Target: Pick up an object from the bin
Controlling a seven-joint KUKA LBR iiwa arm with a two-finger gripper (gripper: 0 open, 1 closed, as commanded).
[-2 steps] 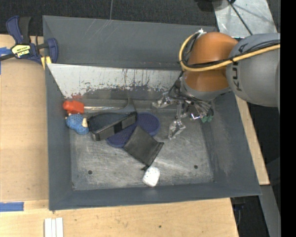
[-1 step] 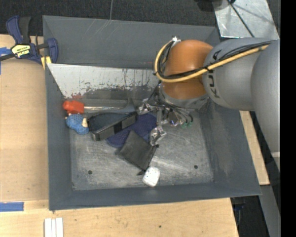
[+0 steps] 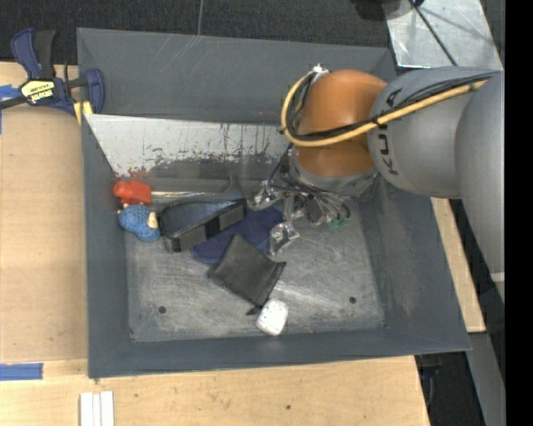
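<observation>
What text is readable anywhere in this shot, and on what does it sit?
"KU": dark letters running sideways on the grey arm link, beside the orange cover; the rest of the word is hidden.
No lettering can be made out on the things in the bin: red piece, blue lump, flat black piece, white piece.

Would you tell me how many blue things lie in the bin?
2. A light blue lump near the left wall, next to the red thing; a dark blue piece at the middle, beside the gripper. The arm may hide others.
</observation>
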